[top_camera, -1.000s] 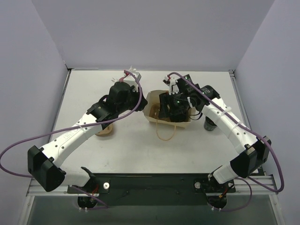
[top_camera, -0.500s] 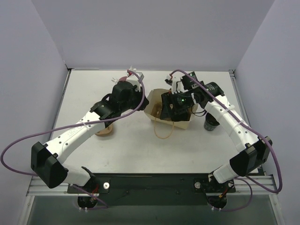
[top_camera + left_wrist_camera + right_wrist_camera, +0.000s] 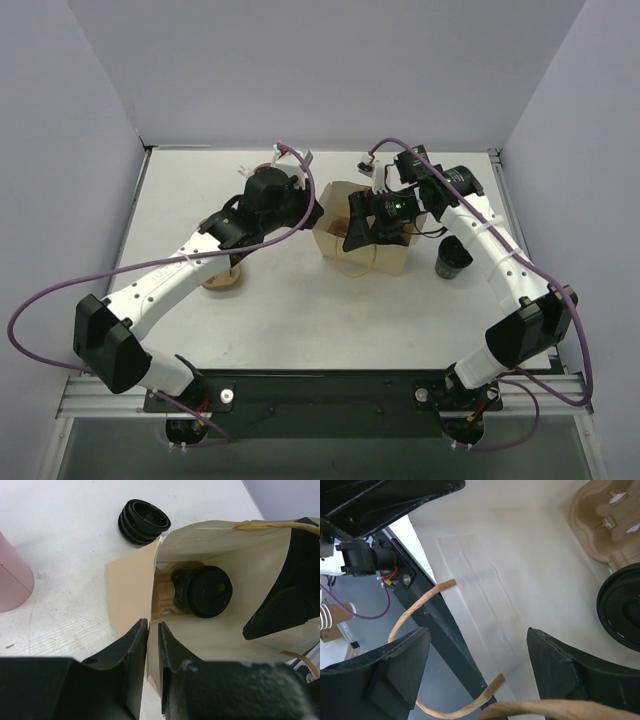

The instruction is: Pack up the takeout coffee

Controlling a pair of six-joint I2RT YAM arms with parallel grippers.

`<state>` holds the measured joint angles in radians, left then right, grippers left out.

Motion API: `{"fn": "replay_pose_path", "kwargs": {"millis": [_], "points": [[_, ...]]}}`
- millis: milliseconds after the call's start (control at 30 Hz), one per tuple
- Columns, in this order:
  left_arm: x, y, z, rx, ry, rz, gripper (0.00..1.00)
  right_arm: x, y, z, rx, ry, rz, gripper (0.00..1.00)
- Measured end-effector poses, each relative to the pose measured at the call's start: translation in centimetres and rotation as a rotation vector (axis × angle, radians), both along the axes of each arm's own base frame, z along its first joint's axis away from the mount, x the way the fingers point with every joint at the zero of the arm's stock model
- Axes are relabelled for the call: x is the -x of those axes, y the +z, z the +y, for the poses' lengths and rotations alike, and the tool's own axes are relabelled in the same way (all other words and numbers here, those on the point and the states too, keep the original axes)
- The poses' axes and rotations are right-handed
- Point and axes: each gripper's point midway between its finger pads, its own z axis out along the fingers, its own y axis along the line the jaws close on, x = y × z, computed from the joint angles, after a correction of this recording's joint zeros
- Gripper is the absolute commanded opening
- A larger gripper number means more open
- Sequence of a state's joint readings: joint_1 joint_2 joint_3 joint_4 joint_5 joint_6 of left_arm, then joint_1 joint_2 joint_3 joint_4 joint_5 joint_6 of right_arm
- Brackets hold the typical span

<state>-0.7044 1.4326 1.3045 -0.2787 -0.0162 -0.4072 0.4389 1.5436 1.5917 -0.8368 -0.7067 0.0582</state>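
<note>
Standing mid-table in the top view: open paper bag [image 3: 385, 258], left gripper [image 3: 308, 212] at its rim, right gripper [image 3: 365, 225] in its mouth. Left wrist: fingers clamped on the bag wall, lidded coffee cup [image 3: 202, 591] inside on pulp carrier [image 3: 164, 594]. Right wrist: jaws wide apart inside the bag.

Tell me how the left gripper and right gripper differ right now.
The left gripper is nearly shut, pinching the paper bag's wall; the right gripper stands wide open, clamping nothing. The left gripper grips a plain side wall; the right gripper is by the twine handle. Both are at the same bag.
</note>
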Motion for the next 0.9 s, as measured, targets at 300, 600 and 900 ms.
{"fn": "replay_pose_path", "kwargs": {"millis": [300, 600, 900], "points": [[-0.4, -0.4, -0.4, -0.004, -0.002, 0.006, 0.25, -1.4, 2.0, -0.6, -0.013, -0.062, -0.035, 0.82], [-0.9, -0.5, -0.9, -0.002, -0.005, 0.005, 0.25, -3.4, 3.8, -1.7, -0.020, -0.156, -0.073, 0.82], [-1.0, -0.1, -1.8, 0.020, -0.038, 0.000, 0.31, -3.7, 3.7, -1.9, -0.036, -0.171, -0.047, 0.78]]}}
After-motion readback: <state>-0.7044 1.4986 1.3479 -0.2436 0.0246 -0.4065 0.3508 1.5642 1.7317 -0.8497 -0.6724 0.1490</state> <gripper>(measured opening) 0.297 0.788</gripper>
